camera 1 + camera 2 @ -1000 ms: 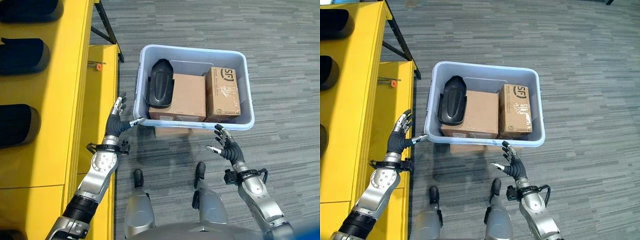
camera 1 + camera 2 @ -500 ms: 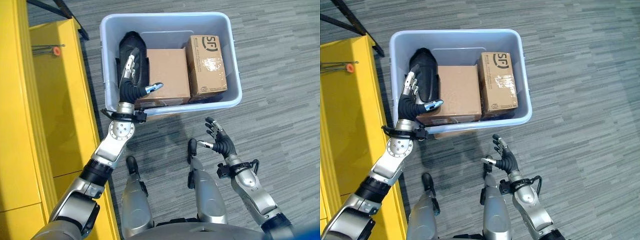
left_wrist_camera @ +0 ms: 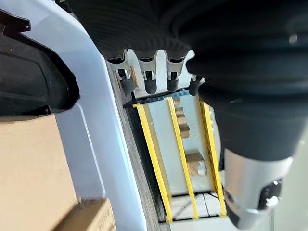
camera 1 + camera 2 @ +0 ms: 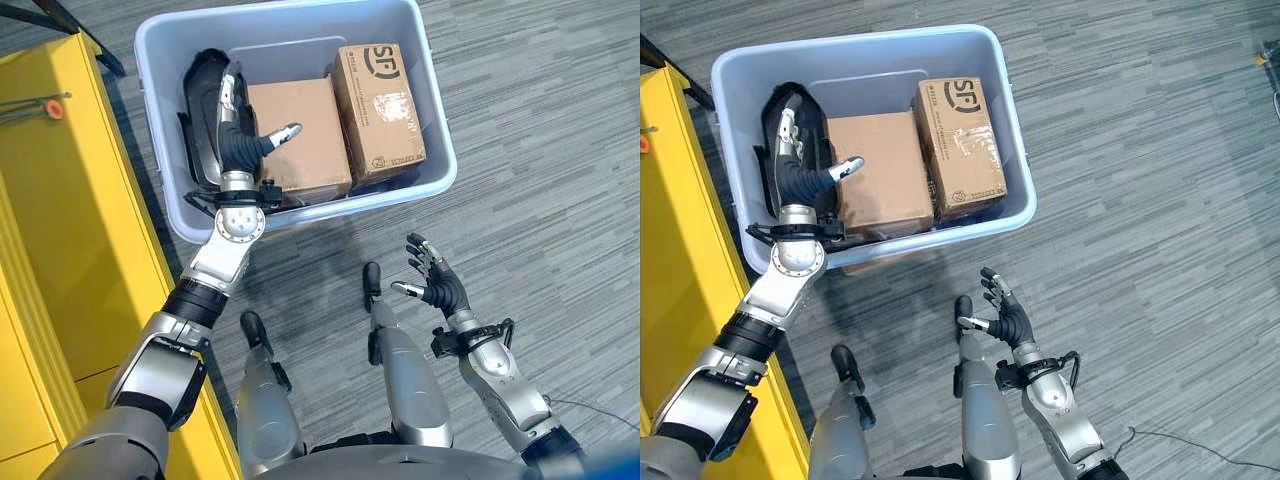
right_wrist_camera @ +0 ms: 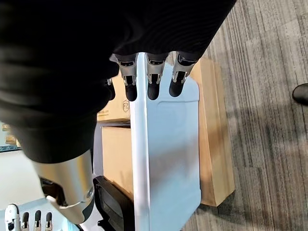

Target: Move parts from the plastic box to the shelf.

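The pale blue plastic box stands on the floor in front of me. Inside lie a black moulded part at its left, a plain brown carton in the middle and a taped carton at the right. My left hand reaches over the box's near rim, fingers straight above the black part and thumb out over the plain carton, holding nothing. In the left wrist view its fingers hang straight beside the box wall. My right hand is open above the floor, short of the box's near right corner.
The yellow shelf runs along the left, close to the box, with a small orange piece on it. A flat carton lies under the box. Grey striped floor spreads to the right.
The camera has shifted towards the box. My left hand went from beside the shelf to over the box rim, then further in above the black part. The right hand stays low and open.
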You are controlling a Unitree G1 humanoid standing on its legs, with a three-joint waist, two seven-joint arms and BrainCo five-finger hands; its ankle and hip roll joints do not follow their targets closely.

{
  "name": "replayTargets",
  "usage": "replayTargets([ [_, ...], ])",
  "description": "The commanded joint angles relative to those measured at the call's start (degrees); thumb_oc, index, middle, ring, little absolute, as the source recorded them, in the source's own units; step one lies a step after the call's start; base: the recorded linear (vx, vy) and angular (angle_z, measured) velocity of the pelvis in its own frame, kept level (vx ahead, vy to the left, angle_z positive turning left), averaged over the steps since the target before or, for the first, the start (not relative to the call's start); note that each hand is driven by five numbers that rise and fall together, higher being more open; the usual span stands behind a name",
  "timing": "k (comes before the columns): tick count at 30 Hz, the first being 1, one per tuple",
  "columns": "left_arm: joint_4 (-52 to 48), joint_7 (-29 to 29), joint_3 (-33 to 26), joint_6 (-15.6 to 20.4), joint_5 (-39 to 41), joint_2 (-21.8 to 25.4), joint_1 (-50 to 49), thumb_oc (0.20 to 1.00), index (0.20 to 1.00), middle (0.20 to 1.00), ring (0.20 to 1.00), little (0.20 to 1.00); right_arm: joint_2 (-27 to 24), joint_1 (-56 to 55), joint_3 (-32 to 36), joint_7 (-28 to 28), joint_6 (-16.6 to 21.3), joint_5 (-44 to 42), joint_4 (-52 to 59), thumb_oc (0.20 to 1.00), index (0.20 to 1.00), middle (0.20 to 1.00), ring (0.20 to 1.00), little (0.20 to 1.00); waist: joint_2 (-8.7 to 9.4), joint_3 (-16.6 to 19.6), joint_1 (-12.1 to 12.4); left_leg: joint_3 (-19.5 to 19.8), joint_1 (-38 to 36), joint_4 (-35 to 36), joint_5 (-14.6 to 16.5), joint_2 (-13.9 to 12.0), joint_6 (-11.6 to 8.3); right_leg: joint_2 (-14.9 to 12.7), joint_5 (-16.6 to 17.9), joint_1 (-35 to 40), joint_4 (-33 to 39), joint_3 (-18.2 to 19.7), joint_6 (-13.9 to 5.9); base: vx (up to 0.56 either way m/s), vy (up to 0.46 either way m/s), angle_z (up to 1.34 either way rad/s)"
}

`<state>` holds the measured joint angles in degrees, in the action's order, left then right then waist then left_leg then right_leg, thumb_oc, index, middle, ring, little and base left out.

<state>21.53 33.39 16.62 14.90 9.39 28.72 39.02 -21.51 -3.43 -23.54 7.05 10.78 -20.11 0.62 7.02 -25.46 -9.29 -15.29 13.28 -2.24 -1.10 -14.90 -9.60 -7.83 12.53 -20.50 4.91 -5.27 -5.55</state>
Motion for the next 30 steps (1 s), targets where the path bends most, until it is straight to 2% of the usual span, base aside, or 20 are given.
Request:
replayTargets([
  [1,2.97,2.51,-2.01,2.53,-1.8,4.97,4.01,1.0,1.0,1.0,1.0,1.0,-1.53,-1.83,0.96,0.2,3.9,-2.18,3.48,1.0,1.0,1.0,1.0,1.0,2.22,1.46,-0.32,3.31,5.68,-3.41,-4.09,-2.86,0.06,-5.9,-8.25,-0.42,-9.79,1.34,-6.36,0.0,0.0,0.0],
  [9,7.23,4.68,-3.09,2.11,-1.14,6.16,5.95,1.0,1.0,1.0,1.0,1.0,-1.83,-2.3,0.38,-0.09,4.6,-2.91,3.23,1.0,1.0,1.0,1.0,1.0,3.61,1.09,-0.71,3.9,7.34,-4.12,-4.18,-3.44,-0.2,-5.31,-8.15,-1.52,-10.1,1.04,-6.23,0.0,-0.003,0.01],
  [14,11.4,4.59,-1.0,1.25,-2.34,7.64,8.71,1.0,1.0,1.0,1.0,1.0,-2.2,-2.48,0.29,-0.5,5.18,-3.89,3.47,1.0,1.0,1.0,1.0,1.0,4.1,0.97,-1.13,4.26,8.54,-4.78,-4.21,-3.57,-0.27,-4.91,-8.18,-2.47,-10.43,1.19,-6.04,0.0,0.0,0.0],
  [19,20.72,1.87,3.12,0.03,-1.05,8.08,13.5,1.0,1.0,1.0,1.0,1.0,-3.42,-3.48,0.23,-0.96,5.53,-4.19,3.76,1.0,1.0,1.0,1.0,1.0,4.79,0.95,-2.28,4.33,9.92,-5.42,-4.32,-3.88,-0.43,-4.53,-7.74,-3.93,-10.57,1.86,-6.01,0.0,0.001,-0.03],
  [20,22.71,1.32,3.86,-0.42,-1.14,7.96,14.18,1.0,1.0,1.0,1.0,1.0,-3.68,-3.72,0.17,-1.04,5.58,-4.22,3.79,1.0,1.0,1.0,1.0,1.0,4.72,1.01,-2.55,4.55,9.44,-5.6,-3.05,-4.08,-0.94,-4.37,-8.73,-3.52,-10.72,1.83,-6.3,0.06,0.01,-0.05],
  [30,34.75,-4.57,7.79,-2.23,2.08,5.95,19.59,1.0,1.0,1.0,1.0,1.0,-5.28,-4.08,0.33,-1.74,5.64,-4.67,4.35,1.0,1.0,1.0,1.0,1.0,5.32,1.49,-4.89,3.75,11.52,-6.84,-2.84,-4.71,-1.37,-3.4,-7.91,-6.73,-11.05,3.52,-6.57,-0.01,0.0,-0.05],
])
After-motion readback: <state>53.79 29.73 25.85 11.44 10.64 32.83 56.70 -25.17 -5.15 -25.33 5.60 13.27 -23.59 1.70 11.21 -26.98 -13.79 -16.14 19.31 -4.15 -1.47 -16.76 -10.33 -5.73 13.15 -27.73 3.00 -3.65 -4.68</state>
